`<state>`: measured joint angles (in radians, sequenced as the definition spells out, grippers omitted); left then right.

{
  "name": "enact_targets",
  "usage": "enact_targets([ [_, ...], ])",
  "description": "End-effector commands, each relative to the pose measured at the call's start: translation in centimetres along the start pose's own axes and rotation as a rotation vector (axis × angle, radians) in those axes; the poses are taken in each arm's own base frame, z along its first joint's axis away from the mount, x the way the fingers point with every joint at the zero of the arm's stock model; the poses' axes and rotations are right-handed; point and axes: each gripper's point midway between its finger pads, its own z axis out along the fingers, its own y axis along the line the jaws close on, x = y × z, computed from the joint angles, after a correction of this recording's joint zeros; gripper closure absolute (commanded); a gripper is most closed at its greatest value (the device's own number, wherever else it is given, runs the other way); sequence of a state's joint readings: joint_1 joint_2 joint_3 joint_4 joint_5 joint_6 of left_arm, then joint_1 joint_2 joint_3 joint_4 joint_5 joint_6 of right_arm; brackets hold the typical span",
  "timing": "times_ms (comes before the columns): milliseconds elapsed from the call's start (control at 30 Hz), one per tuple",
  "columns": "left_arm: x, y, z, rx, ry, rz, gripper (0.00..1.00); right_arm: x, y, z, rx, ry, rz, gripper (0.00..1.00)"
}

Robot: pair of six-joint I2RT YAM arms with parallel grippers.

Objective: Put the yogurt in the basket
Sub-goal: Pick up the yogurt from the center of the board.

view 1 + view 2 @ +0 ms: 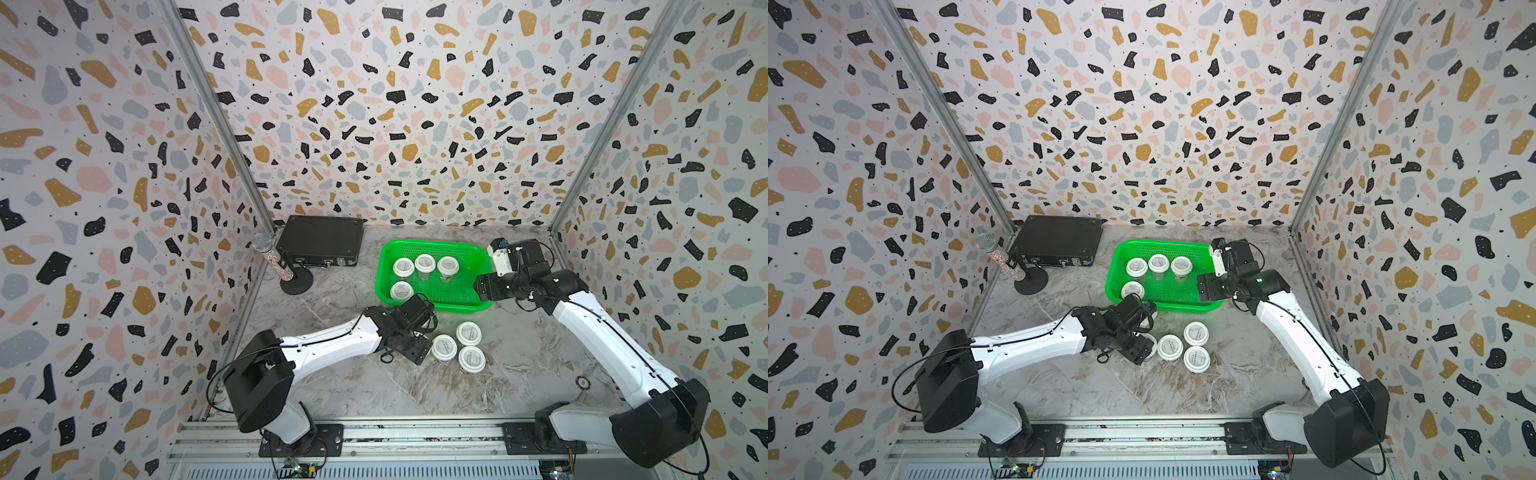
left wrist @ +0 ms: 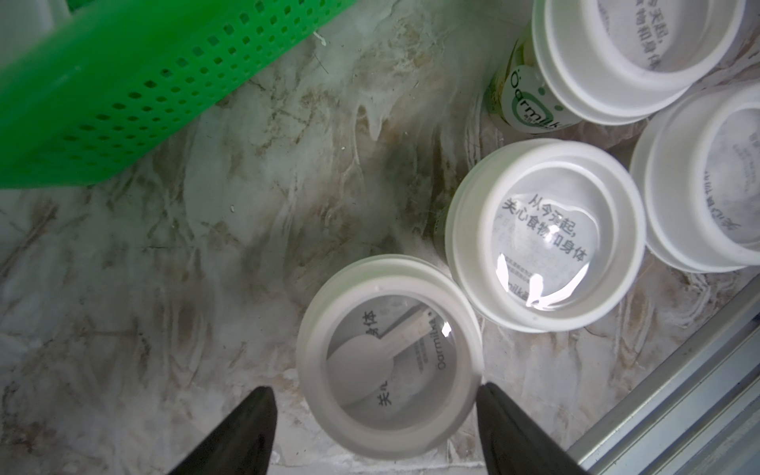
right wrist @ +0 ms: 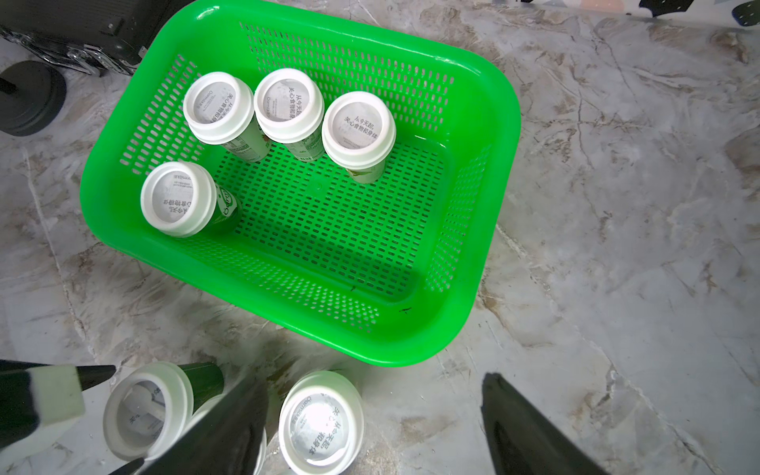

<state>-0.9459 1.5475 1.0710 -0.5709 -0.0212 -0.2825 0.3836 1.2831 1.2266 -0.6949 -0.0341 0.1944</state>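
Item: yogurt (image 1: 424, 263), eight lidded cups, counted from the rail side with twelve o'clock at the back wall. Stowed: four, upright in the green basket (image 3: 503, 131), which sits just beyond the centre of the marble table (image 1: 374, 386) toward one o'clock. Three stand in a row along its far side and one cup (image 1: 401, 290) at its eight o'clock corner; the rest of its floor is bare. Outstanding: four, on the table near the basket at its six o'clock. Three cups (image 1: 468, 333) are packed close, lids up, with a fourth cup (image 2: 388, 357) at their nine o'clock. Over that fourth cup the left gripper (image 2: 374, 390) is set low, fingers apart either side of the lid, one at its rim, the other with a gap, so not clamped. The right gripper (image 3: 370, 380) hangs at the basket's three o'clock side, fingers spread, empty. Judged half done: a fifth pick looks to be in hand, three more after it.
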Motion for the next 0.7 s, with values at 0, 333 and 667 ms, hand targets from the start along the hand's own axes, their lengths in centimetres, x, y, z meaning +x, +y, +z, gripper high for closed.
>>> enact_targets([
  [0, -1.31, -0.43, -0.23, -0.005, -0.03, 0.01, 0.23, -0.29, -0.14, -0.57, 0.004, -0.022, 0.008, 0.14],
  [333, -1.42, -0.87, -0.29, -0.022, -0.021, 0.042, 0.24, 0.02, -0.35, -0.23, 0.015, -0.011, 0.008, 0.14],
  [667, -1.34, -0.72, 0.37, -0.043, -0.003, 0.047, 0.25, 0.17, -0.23, -0.24, 0.007, -0.008, 0.007, 0.14],
])
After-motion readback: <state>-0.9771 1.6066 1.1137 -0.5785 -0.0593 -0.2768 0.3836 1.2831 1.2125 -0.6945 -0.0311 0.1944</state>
